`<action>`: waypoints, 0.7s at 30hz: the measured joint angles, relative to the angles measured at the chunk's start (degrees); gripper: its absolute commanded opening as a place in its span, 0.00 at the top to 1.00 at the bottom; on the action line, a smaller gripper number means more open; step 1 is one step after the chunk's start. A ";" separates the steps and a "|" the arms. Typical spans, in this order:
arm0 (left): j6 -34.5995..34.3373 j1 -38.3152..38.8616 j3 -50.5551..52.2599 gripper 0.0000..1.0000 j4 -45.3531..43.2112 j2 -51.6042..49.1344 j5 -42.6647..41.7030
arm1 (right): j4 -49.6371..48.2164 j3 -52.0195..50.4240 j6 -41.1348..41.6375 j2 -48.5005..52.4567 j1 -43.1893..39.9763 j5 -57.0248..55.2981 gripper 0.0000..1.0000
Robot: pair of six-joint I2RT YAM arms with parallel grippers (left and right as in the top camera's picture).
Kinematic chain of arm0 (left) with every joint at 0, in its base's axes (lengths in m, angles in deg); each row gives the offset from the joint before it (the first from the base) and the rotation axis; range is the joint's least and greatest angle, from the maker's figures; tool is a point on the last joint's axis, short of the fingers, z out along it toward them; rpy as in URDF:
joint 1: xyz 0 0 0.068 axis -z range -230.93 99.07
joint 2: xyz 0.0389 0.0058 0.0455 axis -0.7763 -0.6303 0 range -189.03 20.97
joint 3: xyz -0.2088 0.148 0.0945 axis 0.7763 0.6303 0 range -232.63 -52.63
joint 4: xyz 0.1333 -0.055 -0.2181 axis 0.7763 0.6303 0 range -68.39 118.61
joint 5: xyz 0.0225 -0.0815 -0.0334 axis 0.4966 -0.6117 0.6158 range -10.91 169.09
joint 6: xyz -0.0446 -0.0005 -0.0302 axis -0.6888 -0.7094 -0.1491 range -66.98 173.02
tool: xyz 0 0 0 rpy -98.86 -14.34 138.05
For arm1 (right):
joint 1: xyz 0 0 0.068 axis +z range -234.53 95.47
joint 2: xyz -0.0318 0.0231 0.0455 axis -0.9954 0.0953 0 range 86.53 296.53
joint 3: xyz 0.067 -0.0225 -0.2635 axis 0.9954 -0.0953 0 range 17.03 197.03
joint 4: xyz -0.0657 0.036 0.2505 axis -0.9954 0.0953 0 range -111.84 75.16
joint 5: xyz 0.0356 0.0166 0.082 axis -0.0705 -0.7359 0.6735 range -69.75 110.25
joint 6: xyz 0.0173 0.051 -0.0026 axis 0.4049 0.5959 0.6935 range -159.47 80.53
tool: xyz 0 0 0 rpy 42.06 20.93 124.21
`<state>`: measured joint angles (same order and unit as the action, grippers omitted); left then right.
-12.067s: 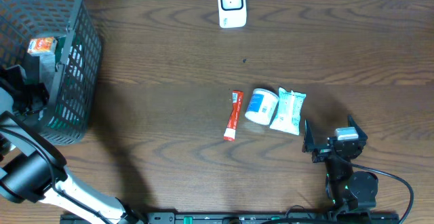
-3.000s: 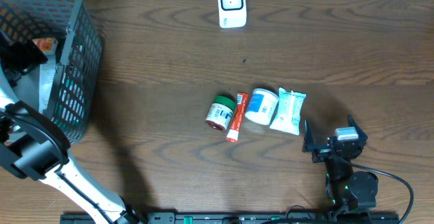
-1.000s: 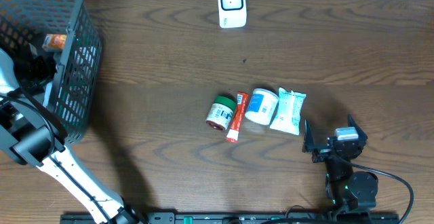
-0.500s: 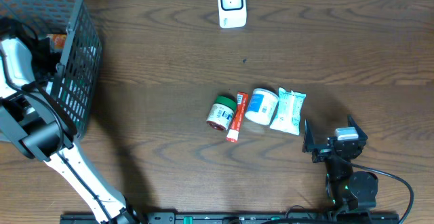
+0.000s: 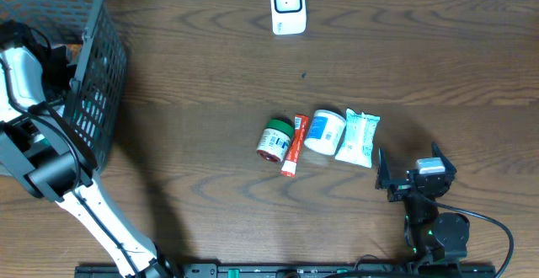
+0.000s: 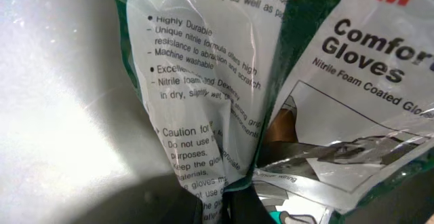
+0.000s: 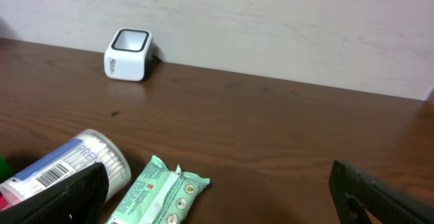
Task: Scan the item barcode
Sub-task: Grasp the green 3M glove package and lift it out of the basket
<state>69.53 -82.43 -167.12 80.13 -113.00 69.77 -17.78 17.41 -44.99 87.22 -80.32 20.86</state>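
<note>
My left gripper [image 6: 228,207] is down inside the grey basket [image 5: 94,101], shut on a fold of a clear and green packet of 3M gloves [image 6: 203,88] that fills the left wrist view. From overhead the left arm [image 5: 24,67] shows, reaching into the basket. The white barcode scanner [image 5: 287,7] stands at the table's far edge and also shows in the right wrist view as a white scanner [image 7: 128,54]. My right gripper [image 5: 414,177] rests open at the front right, nothing between its fingers.
In a row mid-table lie a green tub [image 5: 274,139], a red tube [image 5: 293,144], a white and blue tub [image 5: 325,130] and a mint packet [image 5: 359,137]. The mint packet [image 7: 157,190] lies just ahead of the right gripper.
The left arm has gone deeper into the basket and its gripper has shut on the glove packet. The right arm has not moved, but the green tub has been added to the table and the red tube has shifted slightly.
</note>
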 measured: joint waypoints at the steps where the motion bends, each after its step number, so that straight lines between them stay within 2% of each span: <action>1: -0.33 0.00 -0.11 0.93 0.11 0.00 0.07 | 0.00 0.00 0.00 0.00 0.00 0.00 0.01; 9: -7.61 -0.33 -0.33 0.93 -0.28 5.77 4.90 | 0.00 0.00 0.00 0.00 0.00 0.00 0.01; 16: -14.60 -0.52 -0.66 0.93 -0.46 23.98 7.19 | 0.00 0.00 0.00 0.00 0.00 0.00 0.01; 21: -17.92 -0.52 -1.07 0.93 0.72 33.46 7.82 | -0.02 0.00 0.00 0.00 0.00 0.00 0.01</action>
<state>51.61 -82.96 -168.20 80.85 -79.54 77.59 -17.80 17.41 -44.99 87.22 -80.32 20.86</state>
